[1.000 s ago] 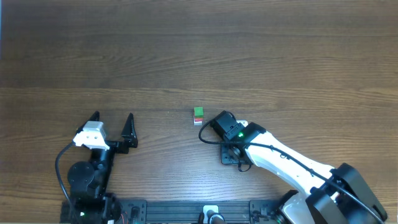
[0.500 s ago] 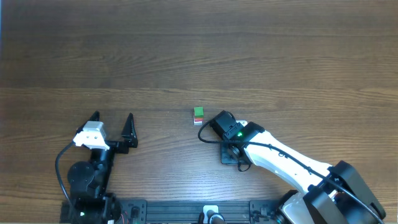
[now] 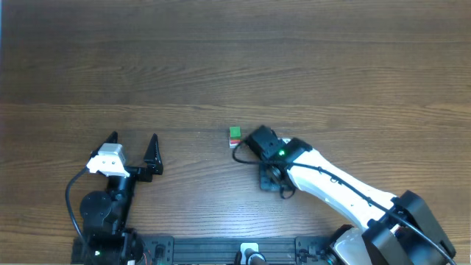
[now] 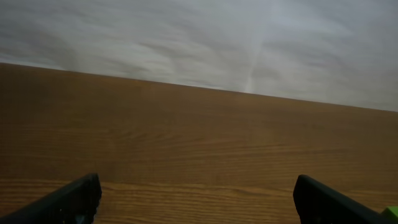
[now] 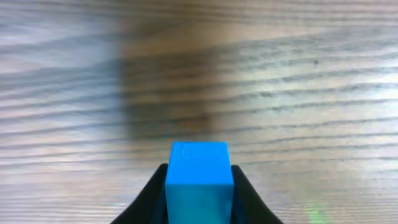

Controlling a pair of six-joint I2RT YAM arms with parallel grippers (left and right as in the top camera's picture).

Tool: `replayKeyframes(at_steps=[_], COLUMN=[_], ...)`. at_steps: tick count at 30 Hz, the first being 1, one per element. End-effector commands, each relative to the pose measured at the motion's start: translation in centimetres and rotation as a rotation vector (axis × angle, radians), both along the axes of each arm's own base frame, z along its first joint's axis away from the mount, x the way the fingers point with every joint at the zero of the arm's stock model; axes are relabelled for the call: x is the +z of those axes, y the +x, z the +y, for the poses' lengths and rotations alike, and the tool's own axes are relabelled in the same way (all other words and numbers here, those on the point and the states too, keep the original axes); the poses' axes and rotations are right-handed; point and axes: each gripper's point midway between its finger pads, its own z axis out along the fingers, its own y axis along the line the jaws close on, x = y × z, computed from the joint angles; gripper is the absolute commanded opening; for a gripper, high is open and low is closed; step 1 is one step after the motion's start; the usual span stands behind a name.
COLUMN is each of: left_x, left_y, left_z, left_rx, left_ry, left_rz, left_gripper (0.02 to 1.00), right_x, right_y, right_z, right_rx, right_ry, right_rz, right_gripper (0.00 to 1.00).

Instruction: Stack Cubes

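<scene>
Your right arm is stretched low toward centre, its gripper pinching the blue cube just beside the green cube, which seems to sit on a red one. Your left gripper rests spread near its base.

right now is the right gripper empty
No, the right gripper is shut on a blue cube, as the right wrist view shows.

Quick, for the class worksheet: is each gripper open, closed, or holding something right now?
Left gripper: open, empty.
Right gripper: closed on the blue cube.
</scene>
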Motion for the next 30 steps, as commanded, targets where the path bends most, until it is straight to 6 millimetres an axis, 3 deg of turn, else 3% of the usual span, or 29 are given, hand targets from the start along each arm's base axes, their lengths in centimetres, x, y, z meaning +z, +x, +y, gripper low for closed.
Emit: replayKeyframes(at_steps=[1, 6, 12, 17, 26, 30], left_x=[-0.1, -0.1, -0.1, -0.1, -0.1, -0.1], left_y=[0.0, 0.0, 0.0, 0.0, 0.0, 0.0], left_z=[0.2, 0.2, 0.2, 0.2, 0.2, 0.2], left_rx=[0.009, 0.009, 0.009, 0.009, 0.009, 0.009], left_ry=[0.012, 0.012, 0.012, 0.012, 0.012, 0.012], left_rz=[-0.003, -0.003, -0.003, -0.003, -0.003, -0.003], left_gripper=[0.998, 0.998, 0.998, 0.996, 1.0, 0.998], right_x=[5.2, 11.6, 15.7, 15.8, 11.8, 11.3], right_y=[3.6, 6.3, 8.2, 9.8, 10.4, 10.3], right_z=[2.8, 4.3, 5.8, 7.7, 10.4, 10.9], right_rx=[0.046, 0.046, 0.078, 0.101, 0.125, 0.137], right_ry=[0.057, 0.089, 0.092, 0.072, 0.061, 0.06], right_rz=[-0.1, -0.194, -0.221, -0.189, -0.084, -0.078], right_gripper=[0.04, 0.012, 0.012, 0.009, 0.009, 0.012])
